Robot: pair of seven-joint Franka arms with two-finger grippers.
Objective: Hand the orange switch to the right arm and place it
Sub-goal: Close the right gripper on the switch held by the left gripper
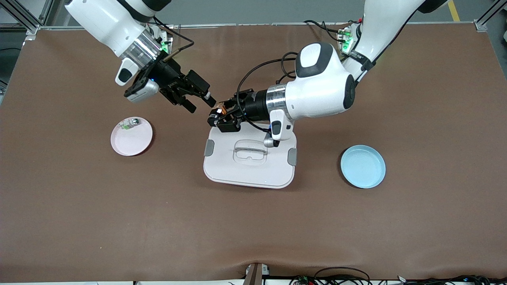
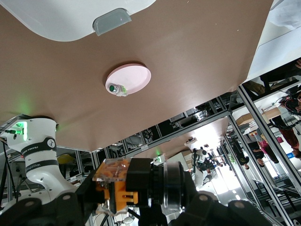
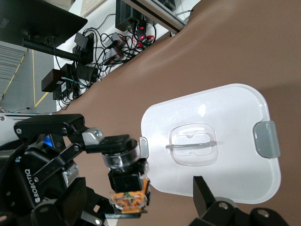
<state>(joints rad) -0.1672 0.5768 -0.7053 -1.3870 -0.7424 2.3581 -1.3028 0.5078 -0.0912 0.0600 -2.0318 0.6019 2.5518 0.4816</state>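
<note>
Brown table (image 1: 79, 221) fills the front view. At centre lies a white lid (image 1: 249, 162); lower right a blue plate (image 1: 363, 166), mid-left a pink plate (image 1: 132, 138). Above centre, the left gripper (image 1: 217, 118) clamps the orange switch (image 1: 222, 107); the right gripper (image 1: 200, 103) hangs just beside it, its 2 fingers spread.

Even overhead light, soft shadows beneath plates; left wrist view blown out at windows; foreground parts blurred.
</note>
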